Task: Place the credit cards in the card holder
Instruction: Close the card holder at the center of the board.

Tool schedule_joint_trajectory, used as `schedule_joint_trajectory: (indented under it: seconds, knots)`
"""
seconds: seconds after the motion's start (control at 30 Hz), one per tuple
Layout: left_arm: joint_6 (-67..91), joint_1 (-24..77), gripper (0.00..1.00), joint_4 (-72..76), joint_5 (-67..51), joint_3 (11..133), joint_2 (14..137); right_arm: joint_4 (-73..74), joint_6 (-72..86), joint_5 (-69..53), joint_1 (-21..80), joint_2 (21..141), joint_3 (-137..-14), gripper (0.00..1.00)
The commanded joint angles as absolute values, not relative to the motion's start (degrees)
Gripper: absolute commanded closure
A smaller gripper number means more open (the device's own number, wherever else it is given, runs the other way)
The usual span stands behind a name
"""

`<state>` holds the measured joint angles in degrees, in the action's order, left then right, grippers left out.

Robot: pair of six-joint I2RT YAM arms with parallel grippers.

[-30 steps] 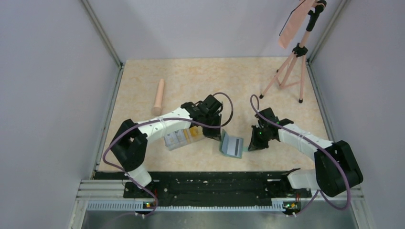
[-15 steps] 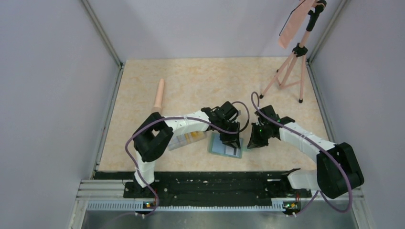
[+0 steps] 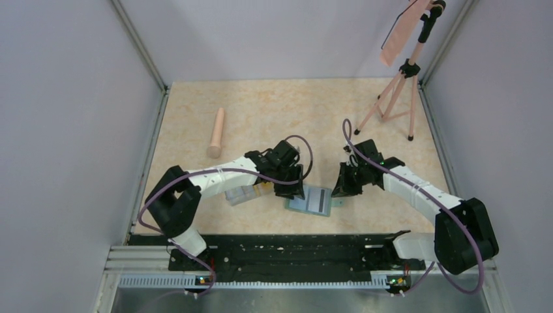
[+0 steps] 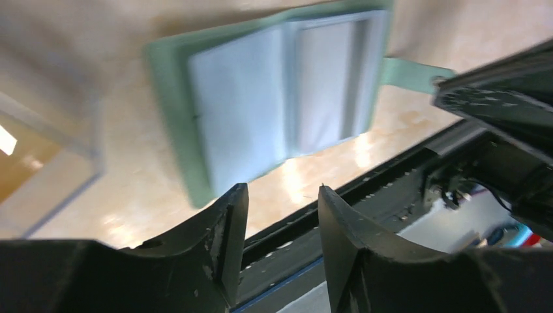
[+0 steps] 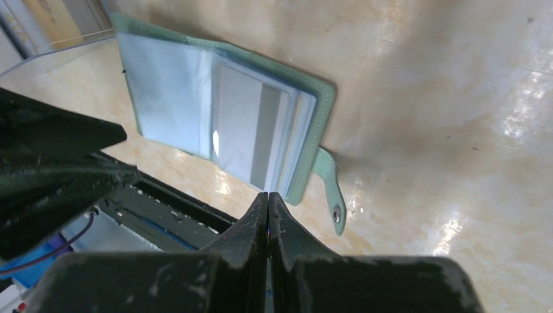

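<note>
The green card holder (image 3: 310,199) lies open and flat on the table, its pale blue pocket pages up. In the right wrist view the holder (image 5: 195,104) shows a pale card with a grey stripe (image 5: 251,134) in its right-hand page, and its snap tab (image 5: 332,195) sticks out. My left gripper (image 3: 289,189) is open and empty above the left part of the holder (image 4: 287,98). My right gripper (image 3: 340,189) is shut and empty just right of it, its tips (image 5: 268,195) close to the holder's edge. Yellow-orange cards (image 3: 264,188) sit in the clear box.
A clear plastic box (image 3: 242,194) lies left of the holder, under my left arm; it also shows in the right wrist view (image 5: 52,29). A beige cylinder (image 3: 217,132) lies at the far left. A tripod (image 3: 394,91) stands at the back right. The black base rail (image 3: 287,251) runs along the near edge.
My left gripper went from the holder's raised left flap rightward over the holder, then drew back left. The holder, half raised before, now lies flat and open. My right gripper shifted slightly towards it.
</note>
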<state>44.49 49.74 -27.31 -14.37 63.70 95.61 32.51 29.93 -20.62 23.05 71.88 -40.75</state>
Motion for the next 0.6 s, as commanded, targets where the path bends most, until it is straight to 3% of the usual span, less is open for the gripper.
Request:
schedule_joint_trajectory:
  seconds: [0.0, 0.4, 0.57]
  knots:
    - [41.9, 47.3, 0.49, -31.8, -7.4, 59.7, 90.7, 28.1, 29.9, -24.6, 23.5, 73.2, -39.6, 1.00]
    - [39.5, 43.9, 0.44, -32.5, -3.5, 61.9, 95.8, 27.2, 30.0, -24.5, 23.6, 74.1, -37.5, 1.00]
    - [40.7, 40.0, 0.41, -26.0, -9.8, 60.0, 96.4, 27.1, 29.8, -24.5, 23.6, 74.5, -36.7, 1.00]
